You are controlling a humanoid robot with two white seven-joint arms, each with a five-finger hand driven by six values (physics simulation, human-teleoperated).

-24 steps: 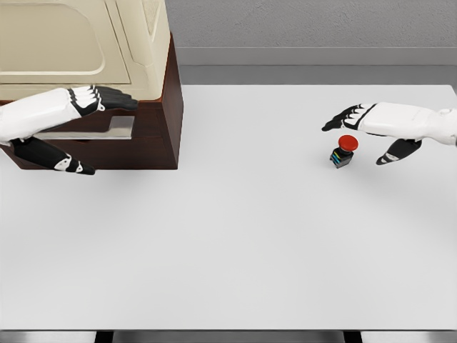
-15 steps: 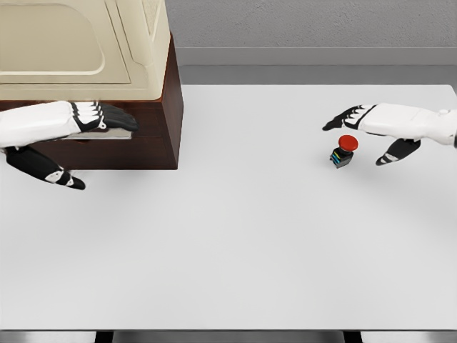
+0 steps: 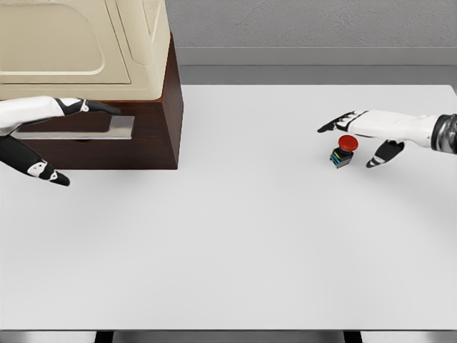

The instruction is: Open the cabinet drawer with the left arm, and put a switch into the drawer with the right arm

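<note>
We see the cabinet [image 3: 107,78] cut off by the top and left edges, both forearms leave the frame, and the left hand [image 3: 43,136] hides part of the drawer handle [image 3: 78,130].

A bare simulated test bench is shown, not a lived-in room. A plain white desk [image 3: 235,236] is set before a flat grey wall [image 3: 307,25]. Only a cream cabinet [image 3: 86,43] on a dark brown base [image 3: 153,136] and a small red push button are placed on it. Surfaces are rendered smooth and uniform, without clutter or wear.
</note>
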